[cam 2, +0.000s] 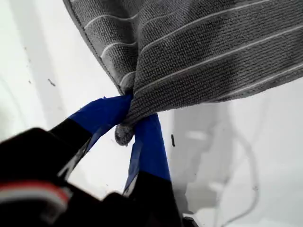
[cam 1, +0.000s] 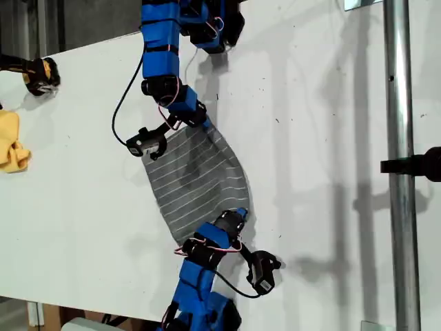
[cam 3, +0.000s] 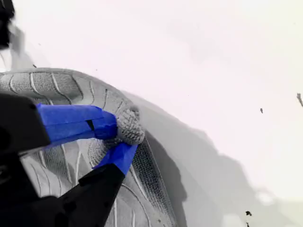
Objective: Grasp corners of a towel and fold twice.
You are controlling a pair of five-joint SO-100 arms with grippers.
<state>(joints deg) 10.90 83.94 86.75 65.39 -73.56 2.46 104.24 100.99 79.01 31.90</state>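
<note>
The grey white-striped towel (cam 1: pixel 196 179) is spread out over the white table, stretched between two blue grippers. My first gripper (cam 1: pixel 238 215) is at the towel's lower end in the exterior view. In the first wrist view it (cam 2: pixel 130 123) is shut on one corner (cam 2: pixel 124 135), and the towel (cam 2: pixel 203 52) fans out beyond it. My second gripper (cam 1: pixel 202 124) is at the towel's upper end. In the second wrist view it (cam 3: pixel 120 135) is shut on another corner (cam 3: pixel 129 125), with the towel (cam 3: pixel 57 87) curled beneath. The other corners are spread out at the towel's left side in the exterior view.
A small yellow cloth (cam 1: pixel 10 148) lies at the exterior view's left edge, with a black and yellow object (cam 1: pixel 38 74) above it. A metal pole (cam 1: pixel 400 165) with a black clamp (cam 1: pixel 417 165) runs down the exterior view's right. The table's front edge (cam 1: pixel 83 303) is near the bottom.
</note>
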